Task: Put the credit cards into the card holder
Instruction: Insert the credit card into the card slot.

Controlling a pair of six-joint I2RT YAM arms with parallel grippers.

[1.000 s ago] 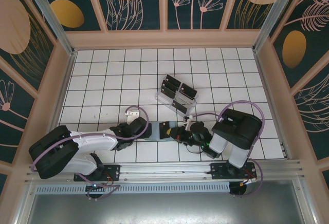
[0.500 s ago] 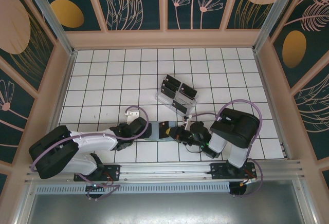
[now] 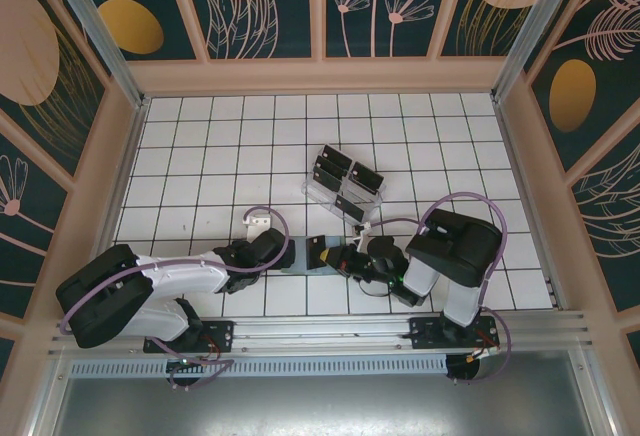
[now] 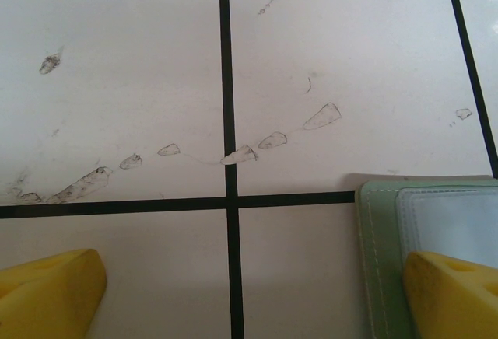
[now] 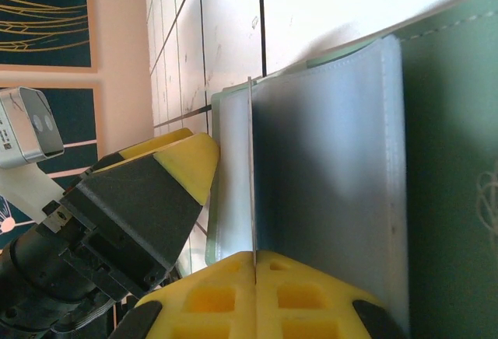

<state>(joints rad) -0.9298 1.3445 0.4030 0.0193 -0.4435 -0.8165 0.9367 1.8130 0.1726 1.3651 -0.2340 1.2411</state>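
While scuffed white tiles with black lines cover the counter (image 3: 200, 156) inside teal leaf-patterned walls (image 3: 260, 6), the left end effector (image 4: 249, 292) stands apart beside the holder (image 4: 381, 238); the right end effector (image 5: 255, 265) pinches one card (image 3: 320, 253) at its pocket, other cards (image 3: 338, 161) behind in a tray (image 3: 312, 192)

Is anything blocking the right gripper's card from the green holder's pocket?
Nothing visible. The thin dark card, edge-on in the shut right gripper, lies against the clear pocket of the green card holder; the open left gripper sets a yellow finger on the holder's edge, beside the path.
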